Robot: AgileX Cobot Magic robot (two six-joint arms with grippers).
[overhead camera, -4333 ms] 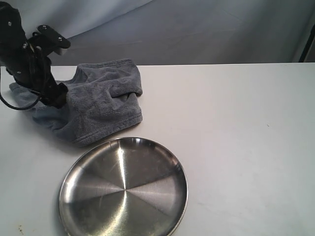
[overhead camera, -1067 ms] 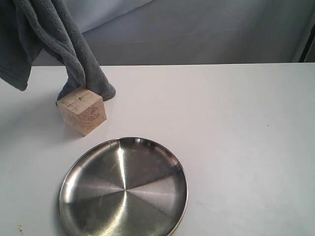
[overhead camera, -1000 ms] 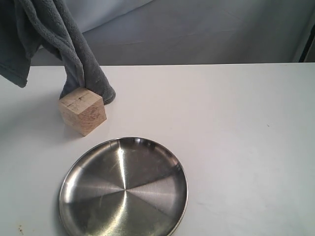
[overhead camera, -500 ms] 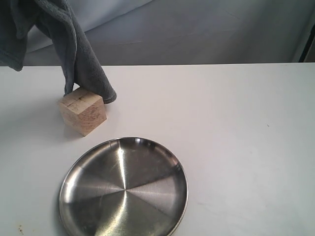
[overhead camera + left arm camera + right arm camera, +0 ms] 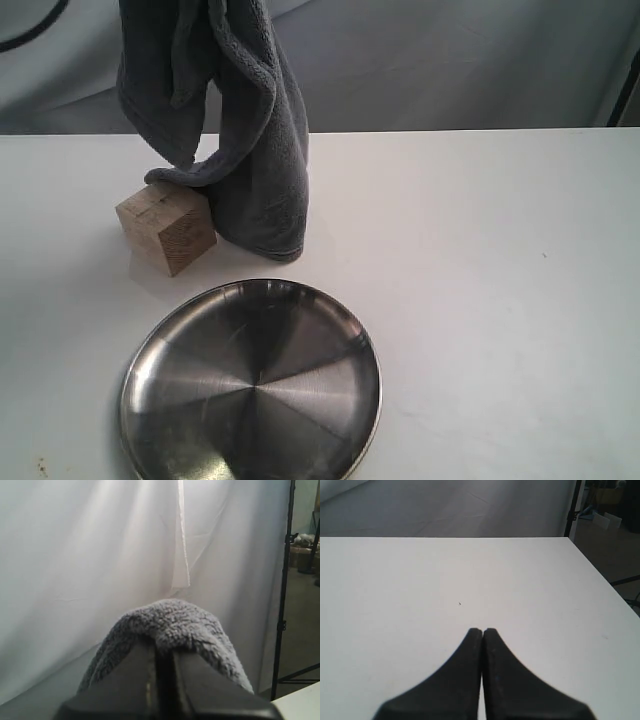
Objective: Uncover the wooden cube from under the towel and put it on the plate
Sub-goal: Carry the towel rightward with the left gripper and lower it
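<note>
Tabletop (image 5: 480, 300): towel (image 5: 250, 150) newly right of cube (image 5: 167, 225)

White table (image 5: 480, 300) — wooden cube (image 5: 165, 225), plate (image 5: 250, 385) on it — towel (image 5: 255, 170) end touching down beside cube.

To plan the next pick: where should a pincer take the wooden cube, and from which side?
From above, closing on two opposite upright faces of the wooden cube, with the wrist turned because it sits corner-forward. Its top is mostly bare, but the towel hangs against its far side, so probably clear that first.
</note>
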